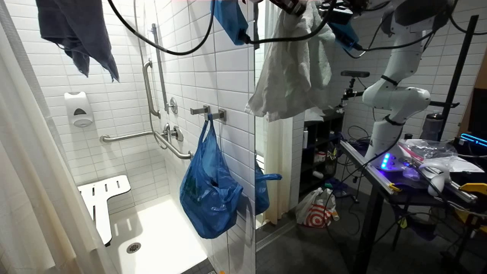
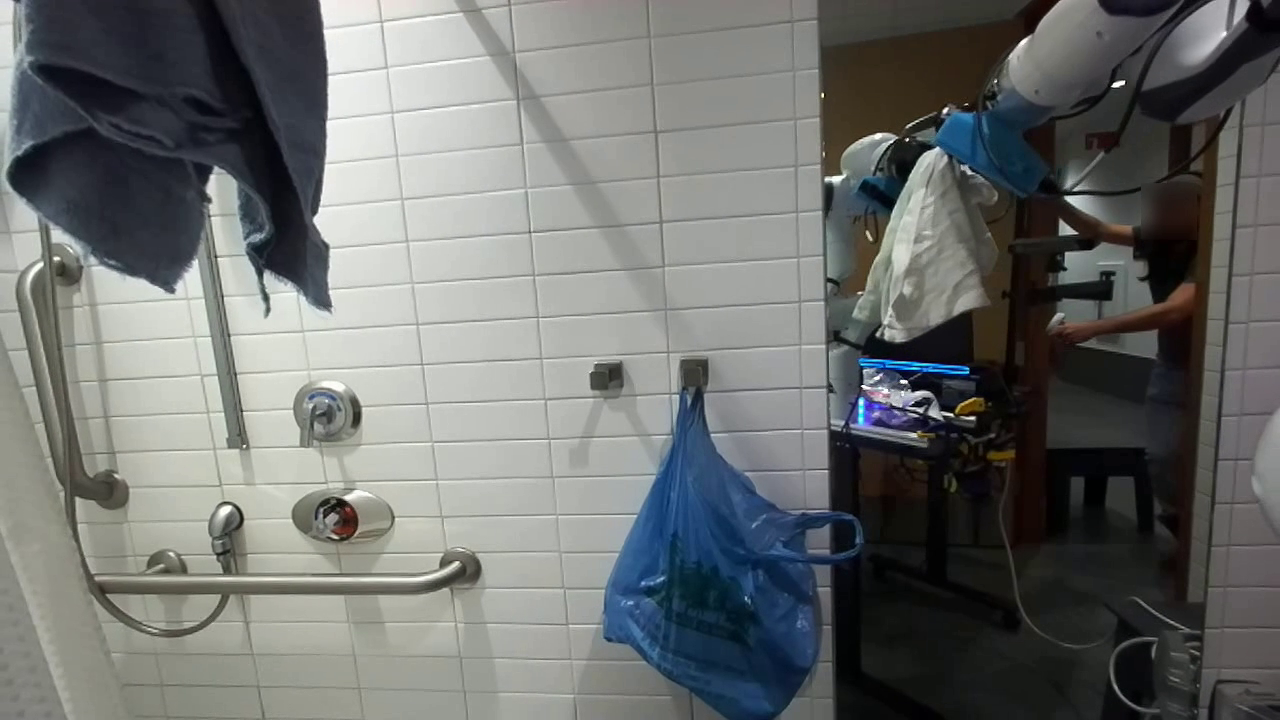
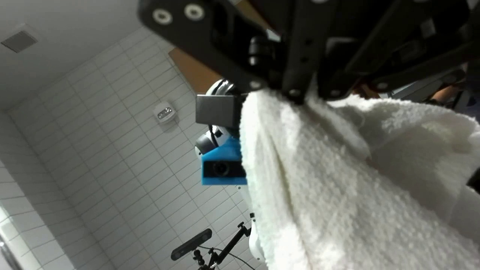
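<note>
A soft, fluffy white cloth (image 3: 337, 187) hangs from the black metal gripper (image 3: 296, 98). The gripper is clenched tight on a pinch of the cloth, and the rest droops down in loose folds. In both exterior views the cloth is up in the air by the tall, flat glass mirror (image 2: 930, 670) on the right; it is hard to tell if they touch. In an exterior view the smooth white robot arm (image 2: 1080, 60) comes in from the upper right, with a boxy blue case (image 2: 990, 150) close to the gripper. A person in a dark shirt (image 2: 1175, 300) shows in the mirror.

Left of the mirror, a puffy blue plastic bag (image 2: 730, 590) hangs by one handle from a square metal hook (image 2: 694, 373) on the shiny white tile wall (image 2: 590, 200). Farther left, round silver shower knobs (image 2: 326, 410) sit above a long metal bar (image 2: 300, 583). A ragged dark blue-grey cloth (image 2: 170, 140) hangs near, at the top left.
</note>
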### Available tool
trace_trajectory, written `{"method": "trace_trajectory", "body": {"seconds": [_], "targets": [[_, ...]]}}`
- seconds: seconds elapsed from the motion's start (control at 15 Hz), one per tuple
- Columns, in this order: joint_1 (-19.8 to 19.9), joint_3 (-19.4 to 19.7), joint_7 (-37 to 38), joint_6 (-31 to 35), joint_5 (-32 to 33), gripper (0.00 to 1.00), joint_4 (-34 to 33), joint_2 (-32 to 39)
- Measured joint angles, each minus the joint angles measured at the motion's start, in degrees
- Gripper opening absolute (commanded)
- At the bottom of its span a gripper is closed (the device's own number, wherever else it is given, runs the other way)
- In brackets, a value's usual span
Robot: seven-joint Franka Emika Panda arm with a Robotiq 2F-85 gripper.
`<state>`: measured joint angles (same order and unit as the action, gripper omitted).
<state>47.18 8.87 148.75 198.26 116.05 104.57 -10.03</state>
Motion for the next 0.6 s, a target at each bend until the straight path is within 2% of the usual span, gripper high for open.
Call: {"method": "trace_trajectory", "body": {"seconds": [0.2,0.6], "targets": [[5.21,-4.76,0.01,-0.36,-3.96,0.01,1.57,-0.6],[14.14,-12.98,0.02,-0.45,-7.74,0.01,2.66,-0.94]]}}
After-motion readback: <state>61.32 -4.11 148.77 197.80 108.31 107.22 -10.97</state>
